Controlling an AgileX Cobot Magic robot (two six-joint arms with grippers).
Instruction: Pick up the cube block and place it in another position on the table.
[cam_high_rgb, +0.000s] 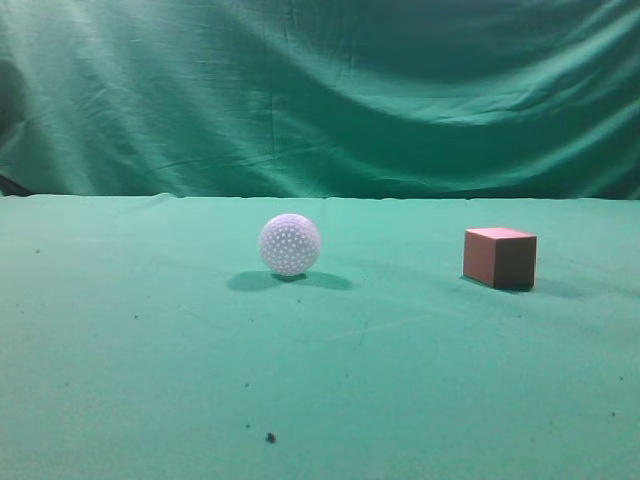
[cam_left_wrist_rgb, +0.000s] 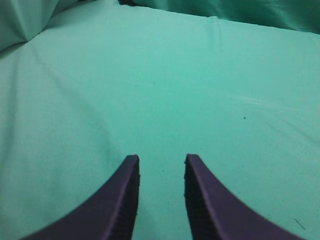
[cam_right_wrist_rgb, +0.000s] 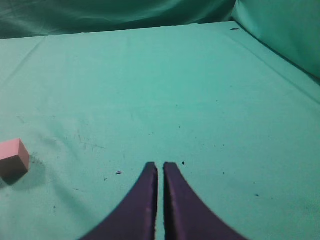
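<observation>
The reddish-brown cube block (cam_high_rgb: 499, 257) rests on the green table (cam_high_rgb: 150, 350) at the right of the exterior view. It also shows at the left edge of the right wrist view (cam_right_wrist_rgb: 12, 158), well left of my right gripper (cam_right_wrist_rgb: 160, 165). The right gripper is shut and empty, low over the cloth. My left gripper (cam_left_wrist_rgb: 161, 159) is open and empty over bare green cloth. Neither gripper shows in the exterior view.
A white dimpled ball (cam_high_rgb: 290, 244) sits on the table left of the cube, a couple of ball widths away. A wrinkled green curtain (cam_high_rgb: 320, 90) hangs behind the table. Dark specks (cam_high_rgb: 270, 437) dot the cloth near the front.
</observation>
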